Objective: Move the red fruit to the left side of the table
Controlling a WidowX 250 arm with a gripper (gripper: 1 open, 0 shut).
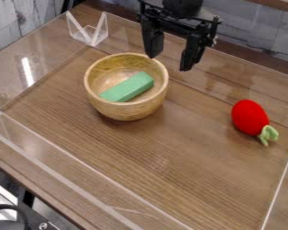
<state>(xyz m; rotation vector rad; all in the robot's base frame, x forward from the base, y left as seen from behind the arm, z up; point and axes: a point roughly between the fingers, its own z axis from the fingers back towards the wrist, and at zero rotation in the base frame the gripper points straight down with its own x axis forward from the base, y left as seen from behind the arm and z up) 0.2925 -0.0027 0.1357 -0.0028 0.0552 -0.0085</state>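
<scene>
The red fruit (250,116) is a small toy strawberry with a pale green stem, lying on the right side of the brown wood-grain table (171,162), close to the right wall. My black gripper (169,49) hangs at the back centre, pointing down, its two fingers spread open with nothing between them. It is above the far right rim of the wooden bowl and well apart from the fruit, which lies to its right and nearer the front.
A wooden bowl (127,106) with a green block (126,87) inside sits left of centre. Low clear acrylic walls (21,99) border the tabletop. A clear folded piece (89,31) stands at the back left corner.
</scene>
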